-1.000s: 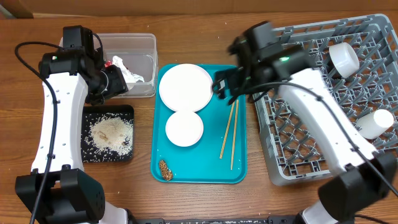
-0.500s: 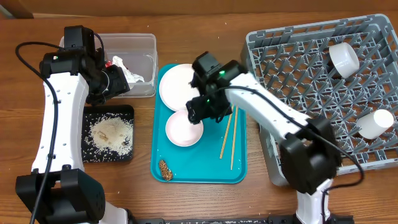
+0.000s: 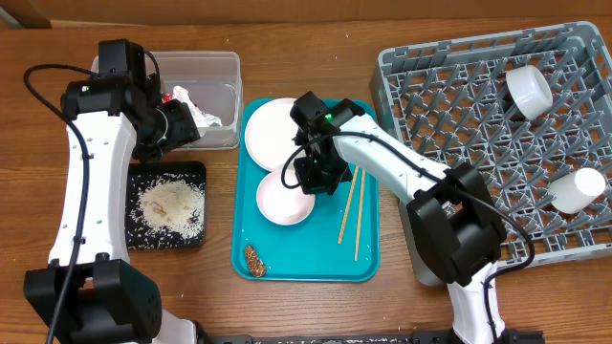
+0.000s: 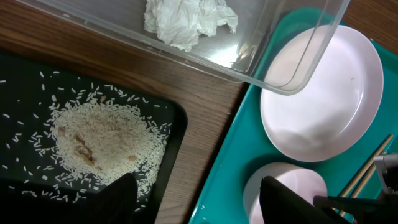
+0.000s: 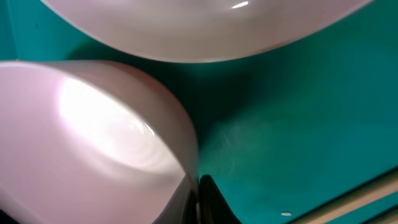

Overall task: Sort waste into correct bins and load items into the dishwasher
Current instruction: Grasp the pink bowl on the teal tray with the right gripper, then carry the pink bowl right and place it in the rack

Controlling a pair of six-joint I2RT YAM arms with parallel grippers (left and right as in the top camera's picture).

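Currently the right gripper (image 3: 316, 178) is down at the right rim of the small bowl (image 3: 282, 199), mid-desk on the teal tray (image 3: 368, 260). One finger (image 5: 208, 198) touches the rim's outside; the jaws pinch it. Plate (image 3: 277, 129) just behind, chopsticks (image 3: 352, 205) to the right, brown lump (image 3: 253, 260) toward the near edge. Left gripper (image 4: 198, 182): jaws wide apart, empty, between clear tub (image 3: 228, 72) with napkin (image 3: 206, 113) and black tray (image 3: 134, 174) of rice (image 3: 172, 204), left edge. Dish rack (image 3: 459, 134), right edge, holds second bowl (image 3: 529, 88) and cup (image 3: 578, 189).
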